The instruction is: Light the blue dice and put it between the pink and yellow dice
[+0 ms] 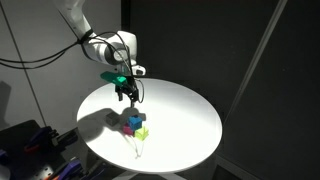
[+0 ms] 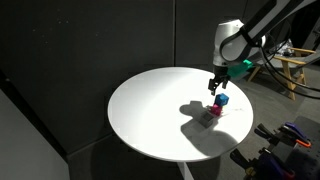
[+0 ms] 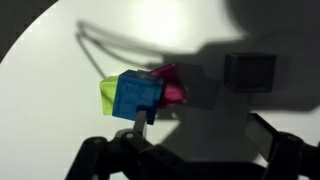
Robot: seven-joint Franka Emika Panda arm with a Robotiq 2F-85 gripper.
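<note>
Your tool is spread wide in the wrist view: its two dark fingers stand far apart along the bottom edge, with nothing pinched between them and no die touching them. In both exterior views the tool hangs just above the cluster of dice, apart from it, over the round white desk. The blue die sits in the middle of the cluster, with the yellow-green die touching it on one side and the pink die showing on the other. In an exterior view the blue die appears above the pink die; whether it rests on top of its neighbours or down between them on the desk you cannot tell. The tool's heavy shadow falls across the desk beside the dice.
</note>
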